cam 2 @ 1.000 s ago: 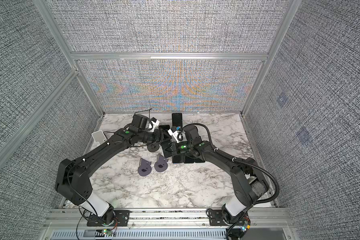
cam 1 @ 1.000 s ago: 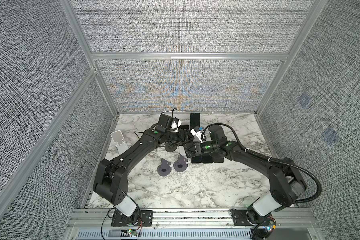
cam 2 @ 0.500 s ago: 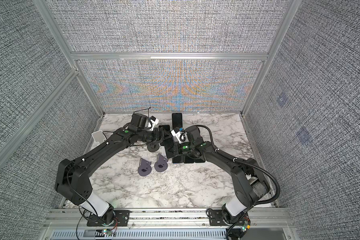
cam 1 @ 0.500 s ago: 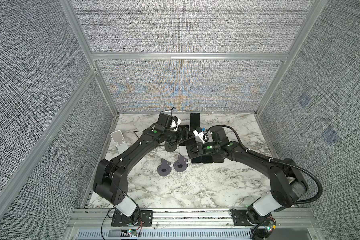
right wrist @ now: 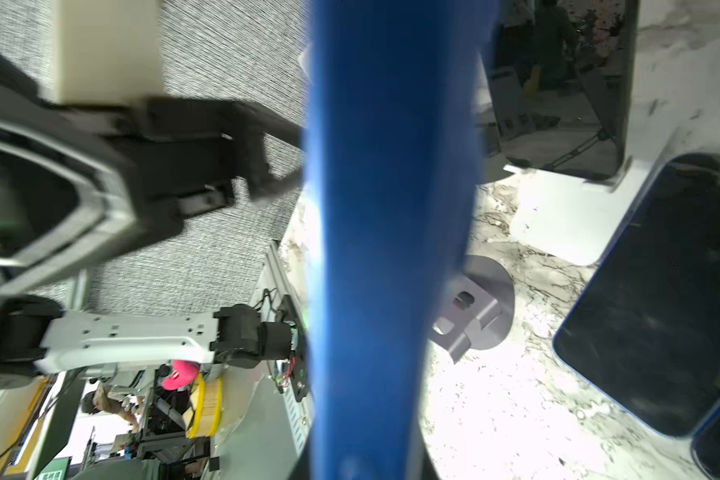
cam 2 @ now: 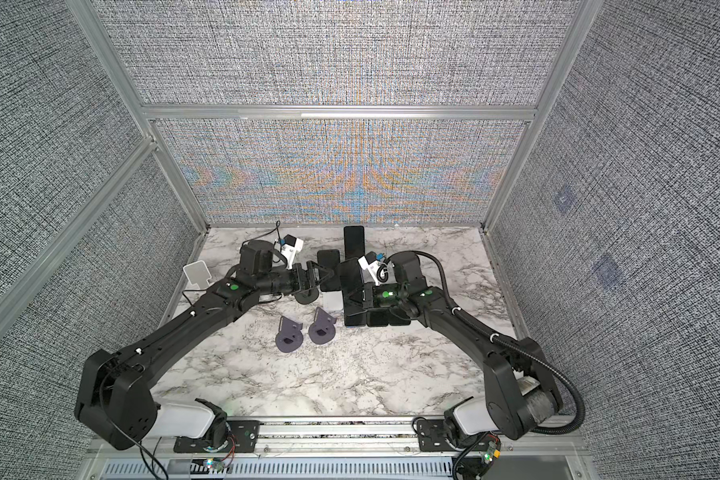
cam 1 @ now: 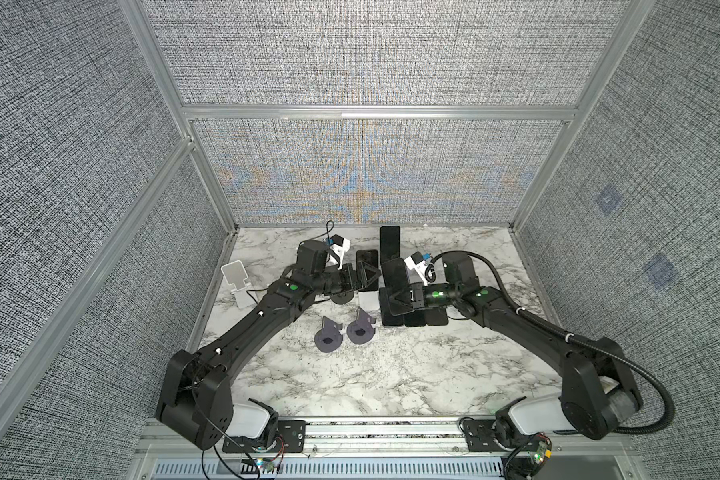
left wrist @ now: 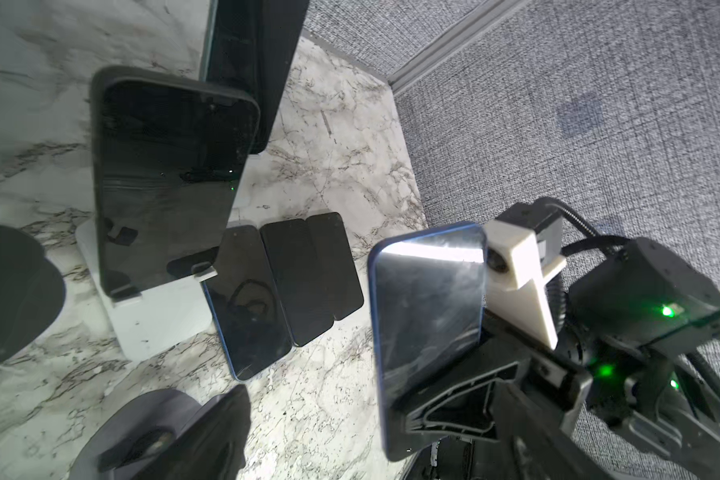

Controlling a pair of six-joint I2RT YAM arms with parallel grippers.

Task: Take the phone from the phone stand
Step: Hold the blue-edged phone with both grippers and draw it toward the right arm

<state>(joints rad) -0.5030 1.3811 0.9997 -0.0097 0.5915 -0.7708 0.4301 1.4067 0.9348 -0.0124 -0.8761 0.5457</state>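
**Blue phone held aloft, black phone waiting in its stand**

The right end effector [cam 1: 393, 298] is closed tight on the lower end of the blue phone [left wrist: 429, 316]. The phone rises upright from between its jaws, clear of the bench [cam 1: 391, 374] and of every stand. The grip looks to be across the thin way, face to back. The left end effector [cam 1: 368, 276] is spread wide with nothing in it. Just ahead of it, not touching, a black phone [left wrist: 167, 178] leans back in the white stand [left wrist: 154, 316], its bottom edge caught behind the stand's small lip. Three more phones [left wrist: 300, 282] lie flat on the bench just below the right end effector.

A phone of this kind should handle as a stiff, fairly light slab. Its glass face is slick and apt to crack if dropped or knocked. The blue one's glossy back gives little friction, so a firm, centred pinch matters, and so does a slow set-down. The black one seems to wear a matte case, which ought to grip better. The best hold is likely on its two long edges above the lip. Lifting it upward before drawing it away should keep the light stand from tipping.
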